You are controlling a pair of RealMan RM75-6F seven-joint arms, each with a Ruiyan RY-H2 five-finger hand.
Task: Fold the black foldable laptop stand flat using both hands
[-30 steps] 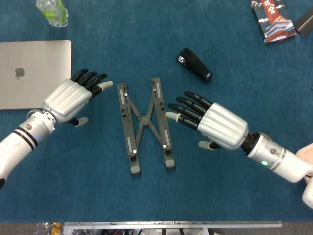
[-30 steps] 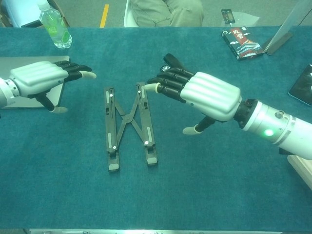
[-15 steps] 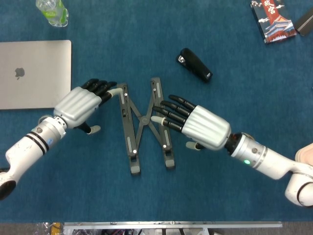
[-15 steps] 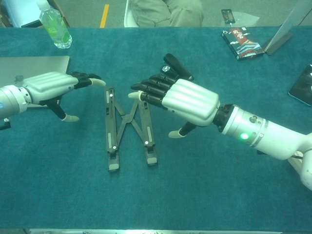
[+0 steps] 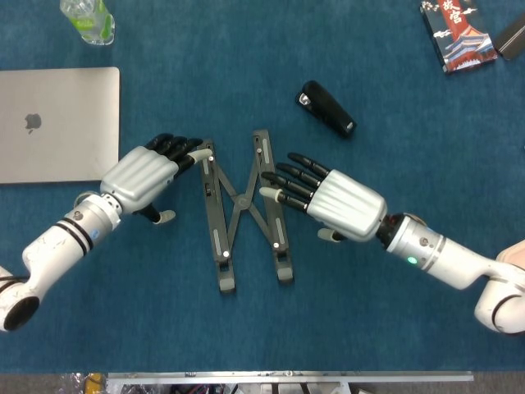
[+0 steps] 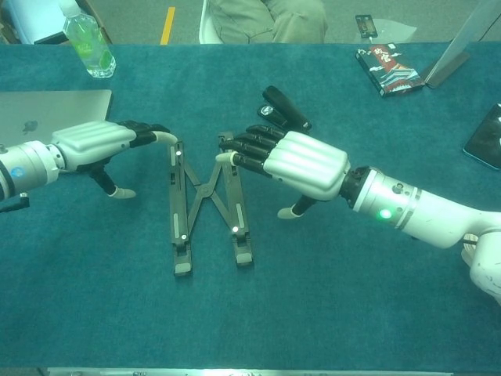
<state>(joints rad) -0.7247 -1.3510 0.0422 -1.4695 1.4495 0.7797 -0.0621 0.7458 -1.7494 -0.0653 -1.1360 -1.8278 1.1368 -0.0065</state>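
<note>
Laptop stand (image 5: 244,207) lies spread in an X on the blue surface (image 5: 369,328), unfolded, as the open left hand (image 5: 146,176) and open right hand (image 5: 340,205) flank its rails, empty.

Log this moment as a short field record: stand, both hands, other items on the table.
stand: black laptop stand lies on the blue table, rails still spread apart, not folded
left hand: left hand at the left rail's far end, fingertips at it, holding nothing
right hand: right hand at the right rail, fingers extended, holding nothing
other items: silver laptop, closed; green bottle; black stapler-like object
</note>
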